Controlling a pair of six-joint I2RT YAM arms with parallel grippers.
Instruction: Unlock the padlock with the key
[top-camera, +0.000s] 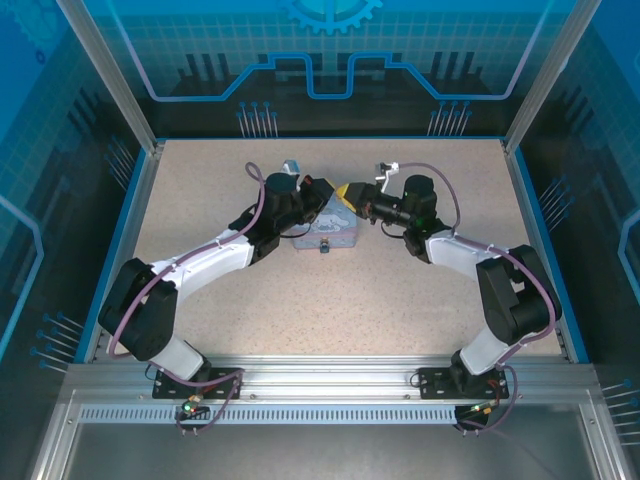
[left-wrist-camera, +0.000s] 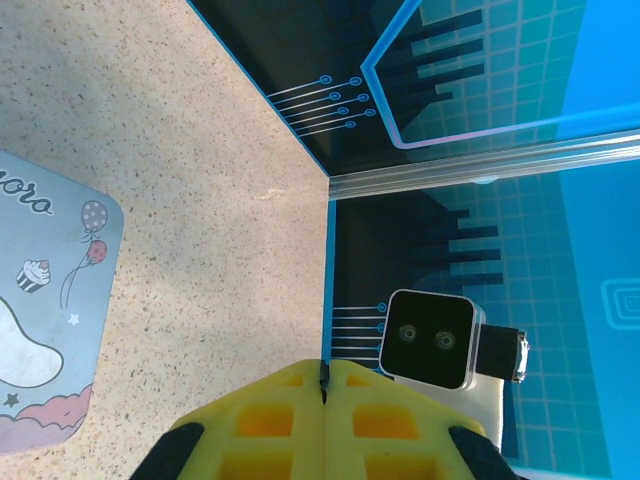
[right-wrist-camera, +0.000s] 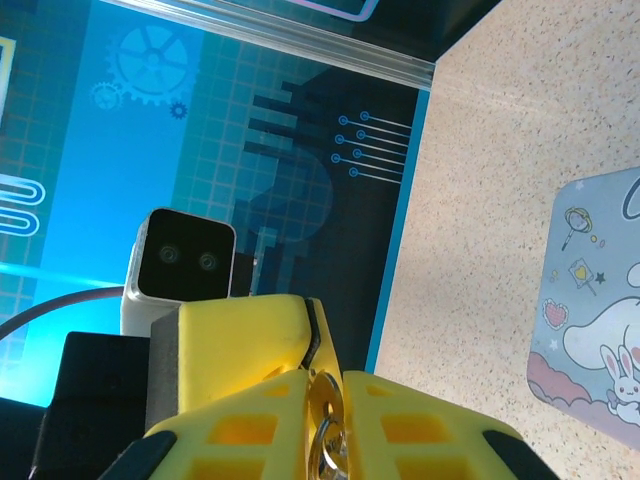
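On my left wrist feed, the left gripper (left-wrist-camera: 325, 392) had its yellow fingers (left-wrist-camera: 260, 420) pressed together, with the key (left-wrist-camera: 322, 375) showing as a thin dark sliver pinched at the seam between their tips. Past those tips I could see the right arm's wrist camera (left-wrist-camera: 430, 340), a white box with a dark face, close in front. On the right wrist feed, the right gripper (right-wrist-camera: 326, 412) was closing on the key (right-wrist-camera: 321, 390), a small brass-coloured shape between its two yellow fingers, with a bit of silvery metal just below it. The left gripper's yellow finger block (right-wrist-camera: 240, 335) lay right against the right fingertips, just above the key, and the left wrist camera (right-wrist-camera: 185, 260) sat behind it. The key had not entered the lock. From overhead, the left gripper (top-camera: 322, 190) and right gripper (top-camera: 352, 197) met tip to tip in the middle of the table (top-camera: 420, 290), at the far edge of the pale blue tin (top-camera: 330, 238), which lay flat on the speckled surface. Both wrist feeds caught a corner of that tin with cartoon pictures on its lid. Both arms reached inward from their bases at the near edge.
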